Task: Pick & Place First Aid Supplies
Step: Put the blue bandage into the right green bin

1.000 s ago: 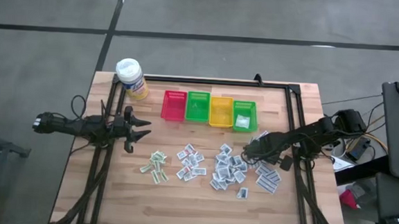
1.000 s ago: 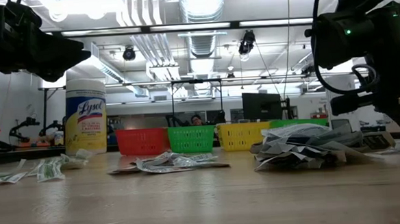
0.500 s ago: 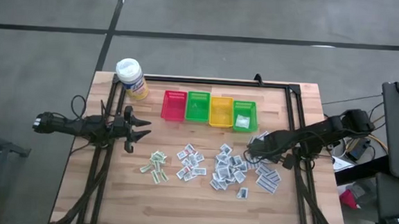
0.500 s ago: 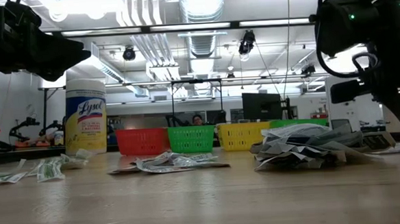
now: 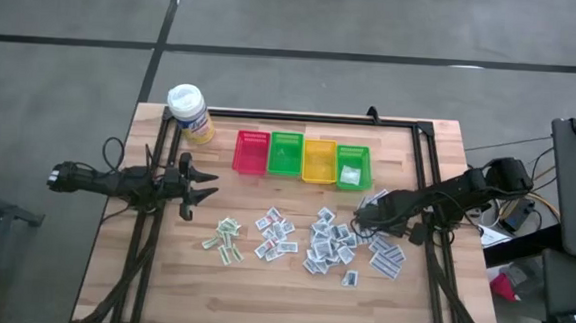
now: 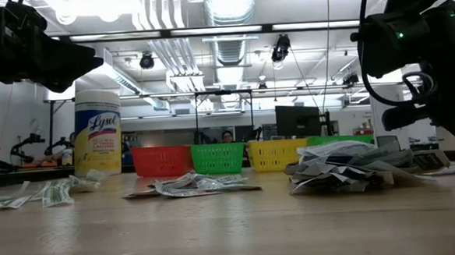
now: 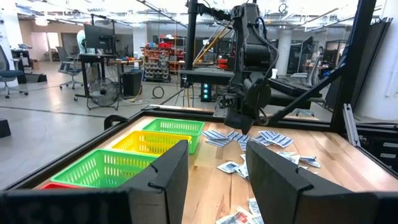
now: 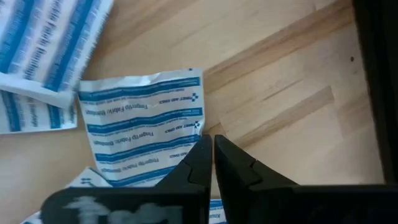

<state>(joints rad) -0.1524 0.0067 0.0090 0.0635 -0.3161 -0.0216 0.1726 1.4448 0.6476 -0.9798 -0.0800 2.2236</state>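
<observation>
While the left gripper [image 5: 204, 184] hovers with its fingers apart and empty over the left side of the wooden table [image 5: 260, 290], the right gripper [image 5: 357, 216] sits low at the right edge of the scattered first aid packets [image 5: 335, 247]; its fingers [image 8: 200, 163] are nearly pressed together, tips over a white packet with blue stripes [image 8: 142, 127], though whether they pinch it cannot be told; packets lie in loose clusters across the table's middle and right; farther back stand four baskets in a row, red [image 5: 252, 151], green [image 5: 285, 153], yellow [image 5: 318, 160] and a second green [image 5: 353, 166] holding one packet; a yellow bottle [image 5: 191, 112] stands at the far left corner.
</observation>
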